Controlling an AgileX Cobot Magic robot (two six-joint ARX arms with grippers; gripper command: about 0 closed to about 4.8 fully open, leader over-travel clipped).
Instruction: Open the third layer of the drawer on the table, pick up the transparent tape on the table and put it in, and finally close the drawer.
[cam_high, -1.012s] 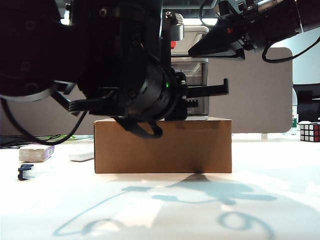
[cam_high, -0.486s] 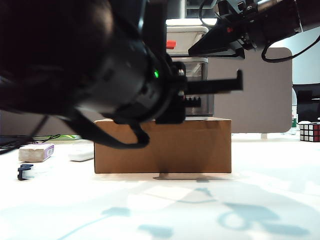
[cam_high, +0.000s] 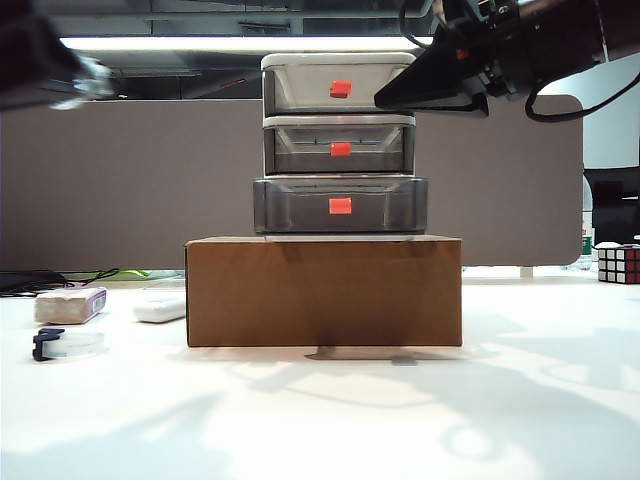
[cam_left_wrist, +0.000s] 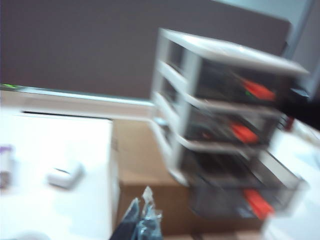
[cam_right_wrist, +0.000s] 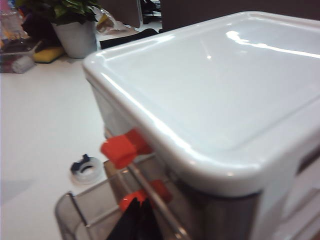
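Third layer (cam_high: 340, 206) of drawer (cam_high: 340, 142) pulled out, tray open, unit perched on cardboard box (cam_high: 324, 290). Transparent tape (cam_high: 62, 343) flat on bench (cam_high: 320, 420), far left of box, untouched, low and left of the open tray. Left gripper (cam_left_wrist: 141, 217) shut, empty, raised on left side, nearer arm for pickup. Right gripper (cam_right_wrist: 136, 217) shut, empty, parked high beside drawer top. White-and-purple block (cam_high: 70, 304) and white bar (cam_high: 160, 309) just behind tape. Rubik's cube (cam_high: 619, 264) far right. Path to tape looks clear.
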